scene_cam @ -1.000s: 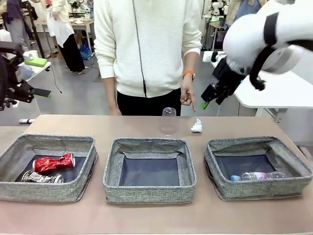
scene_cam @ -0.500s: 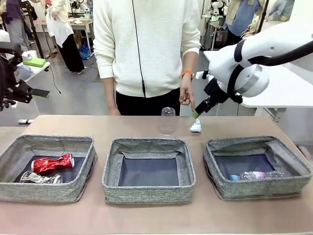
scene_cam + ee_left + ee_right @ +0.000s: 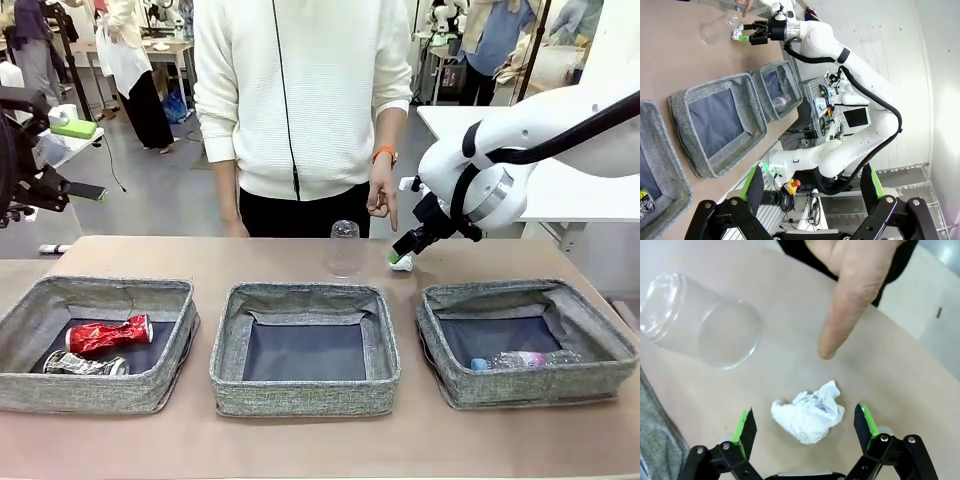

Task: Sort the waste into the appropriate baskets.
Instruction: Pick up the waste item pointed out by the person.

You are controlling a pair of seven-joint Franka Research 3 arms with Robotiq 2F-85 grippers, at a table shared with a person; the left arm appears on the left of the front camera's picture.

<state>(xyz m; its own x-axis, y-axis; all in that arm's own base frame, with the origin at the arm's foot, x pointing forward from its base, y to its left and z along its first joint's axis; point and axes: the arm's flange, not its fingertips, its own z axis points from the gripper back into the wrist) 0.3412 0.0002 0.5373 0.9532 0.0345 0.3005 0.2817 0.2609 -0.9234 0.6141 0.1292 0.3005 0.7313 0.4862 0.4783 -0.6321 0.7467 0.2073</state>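
I see the right gripper [image 3: 805,422] with jaws apart, either side of the crumpled white paper wad [image 3: 809,414] on the tan table [image 3: 200,255]. The left gripper [image 3: 812,181] also has its jaws apart.

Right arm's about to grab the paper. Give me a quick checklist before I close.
1. Right gripper open: ok.
2. Paper wad between its fingers: ok.
3. Person's finger clear of the wad: not ok, pointing close beside it.
4. Cup out of the way: ok, off to one side.
5. Middle basket has room: ok, nothing in it.
6. Fingers low enough to grip: cannot tell.
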